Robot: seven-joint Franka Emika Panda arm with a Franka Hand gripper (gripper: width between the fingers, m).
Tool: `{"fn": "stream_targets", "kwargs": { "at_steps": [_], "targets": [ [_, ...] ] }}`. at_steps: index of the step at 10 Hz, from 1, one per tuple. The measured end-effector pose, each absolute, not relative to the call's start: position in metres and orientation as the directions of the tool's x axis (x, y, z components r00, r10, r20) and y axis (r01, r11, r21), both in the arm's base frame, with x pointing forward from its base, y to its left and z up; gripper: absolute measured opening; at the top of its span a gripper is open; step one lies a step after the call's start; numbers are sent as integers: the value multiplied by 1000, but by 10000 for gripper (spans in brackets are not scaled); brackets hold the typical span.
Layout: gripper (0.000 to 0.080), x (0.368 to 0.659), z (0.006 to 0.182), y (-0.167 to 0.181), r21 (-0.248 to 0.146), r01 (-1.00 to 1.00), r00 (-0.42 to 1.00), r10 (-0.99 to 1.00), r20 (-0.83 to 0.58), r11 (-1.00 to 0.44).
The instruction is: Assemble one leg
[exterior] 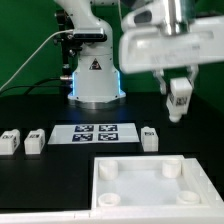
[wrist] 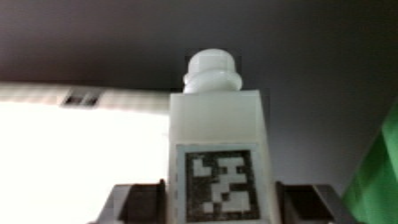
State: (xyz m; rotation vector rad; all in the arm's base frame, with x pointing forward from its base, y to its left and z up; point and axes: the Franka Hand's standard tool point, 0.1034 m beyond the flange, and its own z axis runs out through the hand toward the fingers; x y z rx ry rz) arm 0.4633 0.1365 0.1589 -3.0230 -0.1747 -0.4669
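My gripper [exterior: 178, 90] hangs above the table at the exterior view's right and is shut on a leg [exterior: 180, 102], a small white block with a tag, held in the air above and behind the white tray [exterior: 150, 160]. In the wrist view the leg [wrist: 219, 130] stands between the dark fingers [wrist: 143, 205], tag face toward the camera, with its round peg [wrist: 210, 70] pointing away. Three more legs lie on the black table: two at the left [exterior: 10, 141] [exterior: 34, 140] and one right of the middle [exterior: 150, 137].
The marker board [exterior: 95, 133] lies flat in the middle of the table, in front of the robot base [exterior: 95, 75]. The tray with round corner sockets fills the front right. A green backdrop stands behind.
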Motion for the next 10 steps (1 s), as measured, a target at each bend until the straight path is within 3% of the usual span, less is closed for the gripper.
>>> {"fn": "stream_targets", "kwargs": {
  "at_steps": [1, 3, 4, 5, 8, 10],
  "targets": [
    [293, 486, 182, 126, -50, 156, 898, 121, 423, -986],
    [293, 507, 192, 99, -19, 174, 800, 130, 586, -985],
    [293, 502, 187, 98, -23, 171, 767, 119, 630, -985],
    [293, 495, 175, 98, -21, 172, 829, 133, 543, -985],
    [293, 499, 178, 97, -18, 174, 821, 135, 554, -985],
    [293, 529, 182, 97, -13, 179, 806, 139, 575, -984]
  ]
}}
